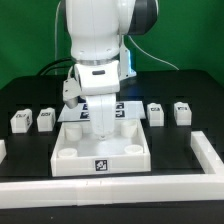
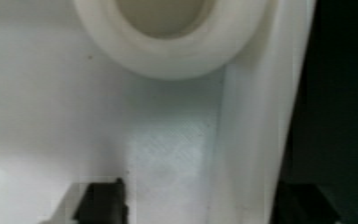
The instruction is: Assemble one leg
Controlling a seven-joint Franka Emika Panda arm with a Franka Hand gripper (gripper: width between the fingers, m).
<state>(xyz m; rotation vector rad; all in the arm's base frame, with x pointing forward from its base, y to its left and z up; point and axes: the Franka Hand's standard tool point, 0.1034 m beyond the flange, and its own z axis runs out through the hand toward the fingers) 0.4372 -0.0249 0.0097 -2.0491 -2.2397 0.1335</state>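
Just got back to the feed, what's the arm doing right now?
The arm has its gripper lowered onto the large white tray in the middle of the table. The wrist view shows the tray's surface and one round corner socket close up. Whether the gripper is clamped on the tray cannot be told. No leg has been picked up yet: the legs lie loose on the table, two on the exterior view's left and two on its right.

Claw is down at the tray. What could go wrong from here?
1. The claw sits low over the large white square plastic tray, a round socket close in the wrist view: a sideways move may shove the tray.
2. The small white rectangular plastic legs lie beside the tray; a shoved tray could knock them.
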